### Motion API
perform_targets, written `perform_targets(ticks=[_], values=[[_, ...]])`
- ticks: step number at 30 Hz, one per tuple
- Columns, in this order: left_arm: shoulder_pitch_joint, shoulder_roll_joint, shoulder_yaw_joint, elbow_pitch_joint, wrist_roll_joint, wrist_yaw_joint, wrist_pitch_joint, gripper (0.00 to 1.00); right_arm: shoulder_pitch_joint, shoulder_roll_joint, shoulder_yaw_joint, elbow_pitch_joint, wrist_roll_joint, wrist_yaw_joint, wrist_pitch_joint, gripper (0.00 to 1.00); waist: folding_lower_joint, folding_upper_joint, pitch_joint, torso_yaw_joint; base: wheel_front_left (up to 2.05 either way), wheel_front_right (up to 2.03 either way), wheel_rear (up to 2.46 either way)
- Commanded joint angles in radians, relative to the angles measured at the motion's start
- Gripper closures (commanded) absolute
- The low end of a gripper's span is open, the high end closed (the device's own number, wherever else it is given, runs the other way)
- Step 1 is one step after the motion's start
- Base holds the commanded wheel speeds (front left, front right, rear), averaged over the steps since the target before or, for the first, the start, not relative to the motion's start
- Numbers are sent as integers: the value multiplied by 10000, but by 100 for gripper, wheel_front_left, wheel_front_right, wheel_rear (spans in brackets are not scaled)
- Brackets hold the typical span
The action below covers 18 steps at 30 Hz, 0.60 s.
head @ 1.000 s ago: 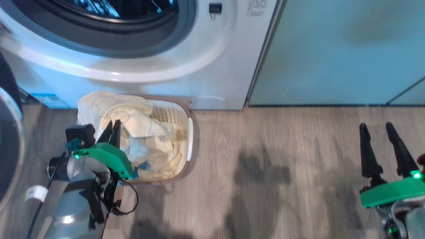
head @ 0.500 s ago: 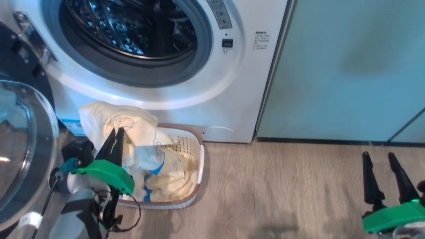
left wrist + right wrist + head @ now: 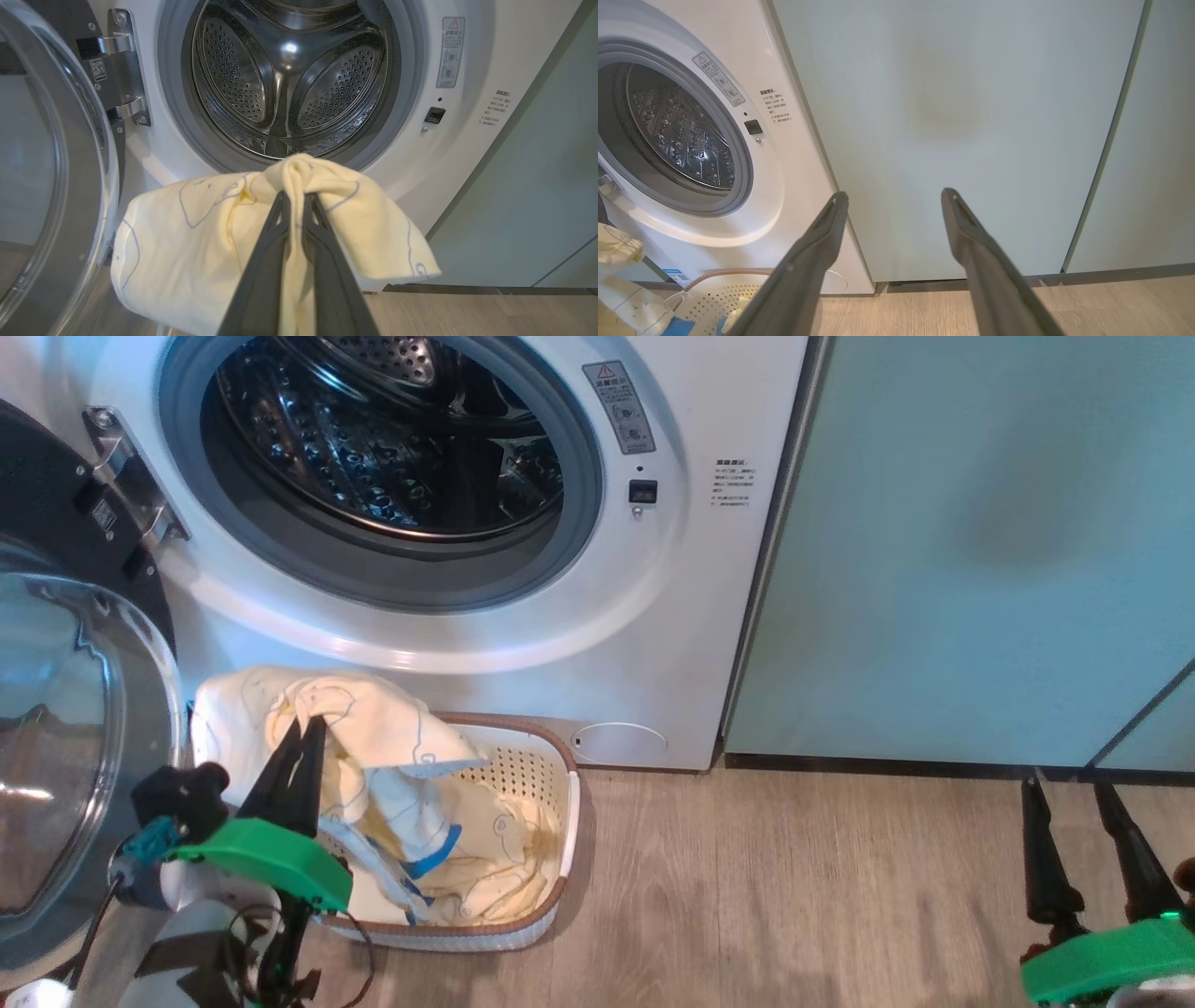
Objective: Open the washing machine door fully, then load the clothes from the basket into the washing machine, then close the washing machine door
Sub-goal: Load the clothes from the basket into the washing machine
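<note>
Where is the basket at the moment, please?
In the head view's lower left, the basket stands on the floor before the washing machine, right of its open door.

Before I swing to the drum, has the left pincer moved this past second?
Yes: the left pincer has risen and edged left against the basket, gripping the clothes.

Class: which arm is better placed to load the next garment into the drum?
Left. The left pincer is shut on a yellow garment facing the open drum; the right pincer stands open, empty, before the cabinet.
</note>
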Motion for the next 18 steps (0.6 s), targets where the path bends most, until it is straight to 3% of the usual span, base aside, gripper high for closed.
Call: perform_targets(ticks=[1,11,18], values=[[-373,379,370,-409,-74,-12,-108,100,-70,-114,159,-366,-45,16,-65,0,1,0,6,23,0,0,0],[-757,473,140,-510,-371,-13,-108,100,-112,-85,242,-335,-13,16,-65,0,1,0,188,-31,0,0,0],[-1839,943,-419,-275,-651,-13,-109,100,-376,-75,326,-363,6,16,-65,0,1,0,614,-157,0,0,0]])
